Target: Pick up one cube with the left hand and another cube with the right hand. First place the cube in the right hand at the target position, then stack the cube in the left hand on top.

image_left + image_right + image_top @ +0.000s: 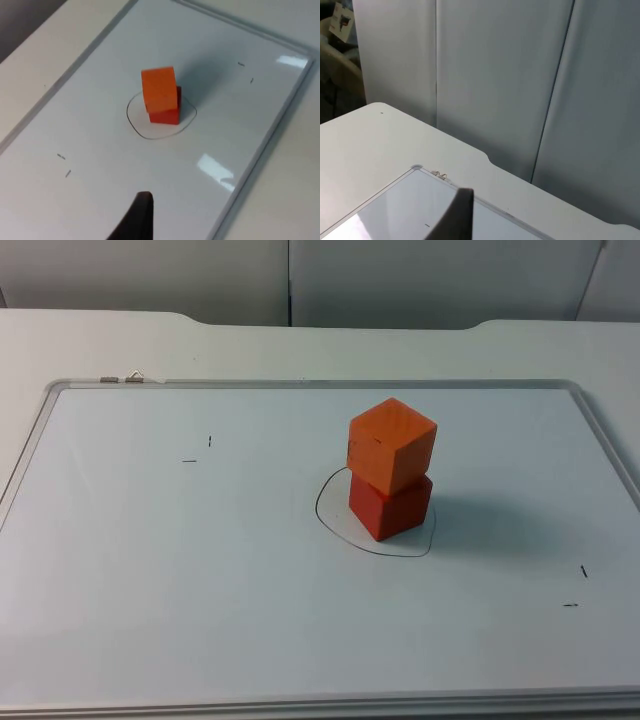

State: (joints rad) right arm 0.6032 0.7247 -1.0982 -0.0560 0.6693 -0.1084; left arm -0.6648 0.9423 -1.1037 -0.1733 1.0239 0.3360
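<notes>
Both grippers are open: the left gripper [137,220] is hanging above the whiteboard [150,570] with the stack toward its 12 o'clock, while the right gripper [455,217] is waiting over the board's corner, facing the grey partition wall [495,75]. On the board, slightly toward 3 o'clock from centre, the orange cube [392,444] is sitting twisted atop the red cube [390,506] inside the drawn circle [330,525].

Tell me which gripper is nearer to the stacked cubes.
Left, as far as the views tell. The left wrist view looks down at a slant on the orange cube stacked on the red cube inside the drawn circle. The right wrist view faces the grey partition wall, away from the stack.
</notes>
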